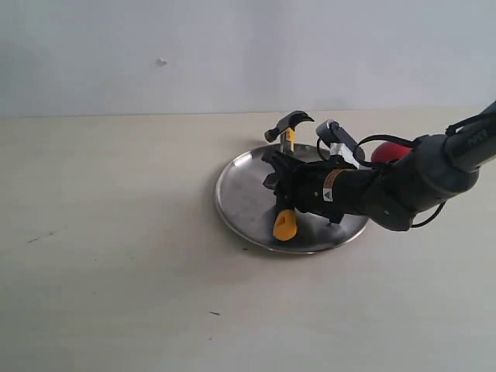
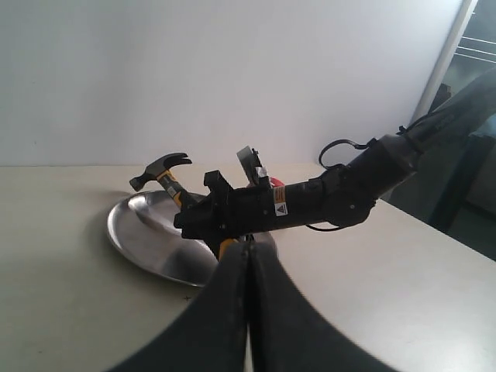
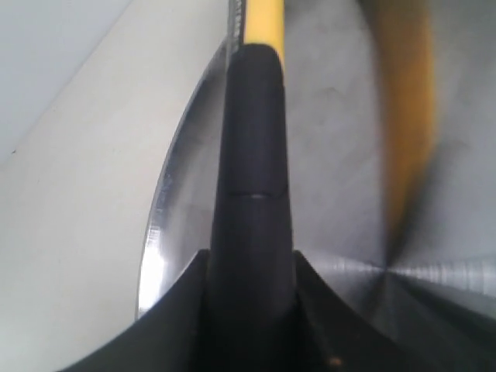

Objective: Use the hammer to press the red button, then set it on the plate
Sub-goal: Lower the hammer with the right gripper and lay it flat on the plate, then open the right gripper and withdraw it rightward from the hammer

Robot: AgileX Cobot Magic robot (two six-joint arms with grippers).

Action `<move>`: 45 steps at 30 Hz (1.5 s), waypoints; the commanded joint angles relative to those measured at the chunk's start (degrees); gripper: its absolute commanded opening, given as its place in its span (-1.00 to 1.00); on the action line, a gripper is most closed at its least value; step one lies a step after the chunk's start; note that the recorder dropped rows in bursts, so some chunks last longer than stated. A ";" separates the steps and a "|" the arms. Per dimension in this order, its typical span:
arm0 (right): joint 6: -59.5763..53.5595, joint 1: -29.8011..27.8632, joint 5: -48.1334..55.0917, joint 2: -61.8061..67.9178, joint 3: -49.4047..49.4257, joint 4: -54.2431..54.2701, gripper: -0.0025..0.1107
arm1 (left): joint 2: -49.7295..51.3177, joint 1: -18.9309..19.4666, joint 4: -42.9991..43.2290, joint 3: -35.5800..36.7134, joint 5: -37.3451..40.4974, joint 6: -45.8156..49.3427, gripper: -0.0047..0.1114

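My right gripper (image 1: pixel 280 182) is shut on the hammer's black handle, over the silver plate (image 1: pixel 240 194). The hammer (image 1: pixel 288 124) is tilted: its dark head is raised past the plate's far rim and its yellow end (image 1: pixel 284 225) is low over the plate's near part. The right wrist view shows the hammer handle (image 3: pixel 252 155) between my right gripper's (image 3: pixel 252 287) fingers, with the plate (image 3: pixel 333 155) just beneath. The red button (image 1: pixel 391 149) peeks out behind the right arm. My left gripper (image 2: pixel 249 260) is shut and empty, well short of the plate (image 2: pixel 147 240) and hammer (image 2: pixel 161 167).
The pale table (image 1: pixel 116 271) spreads around the plate, with a plain wall behind. The right arm (image 1: pixel 411 182) reaches in from the right, its cable looping near the button. A dark frame (image 2: pixel 457 155) stands off the table's right side in the left wrist view.
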 commanded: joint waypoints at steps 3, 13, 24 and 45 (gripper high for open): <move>-2.13 -0.40 -1.28 -0.22 -0.63 0.74 -0.96 | 0.17 0.04 -0.10 0.17 -0.04 -0.13 -0.92; -2.13 -0.40 -1.28 -0.22 -0.63 1.32 -0.51 | 0.17 0.04 -0.10 0.17 -0.04 -0.13 -0.92; -2.13 -0.40 -1.28 -0.22 -0.63 1.68 -0.10 | 0.17 0.04 -0.10 0.17 -0.04 -0.13 -0.92; 0.70 -0.40 22.46 -12.22 -0.63 -2.82 0.02 | 0.17 0.04 -0.10 0.17 -0.04 -0.13 -0.92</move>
